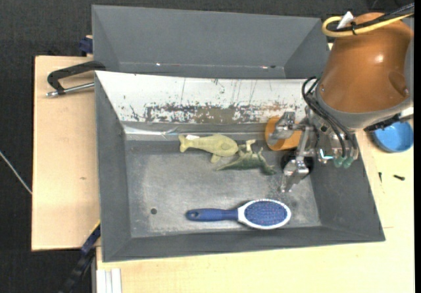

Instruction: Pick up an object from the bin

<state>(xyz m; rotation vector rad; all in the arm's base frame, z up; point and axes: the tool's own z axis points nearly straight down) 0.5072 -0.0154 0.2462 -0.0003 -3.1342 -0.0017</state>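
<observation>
Camera view: noted the tool (pixel 291 178) pointing down at 3 o'clock of the bin (pixel 197 186), probably to come at flat-lying things from above; cannot tell whether apart or together. Judged likeliest pick the green toy animal (pixel 247 163) just at its 9 o'clock, beside a tan toy fish (pixel 209 145) toward 12. Logged also an orange thing (pixel 276 135) behind the tool at 2 and a blue-handled brush (pixel 240 214) lying flat at 6.

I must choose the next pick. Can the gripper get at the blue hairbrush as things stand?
Probably yes. The blue hairbrush lies alone on the bin floor with nothing on it, and the gripper hangs near its white head, with bare floor between them. The front wall is close, though.
</observation>
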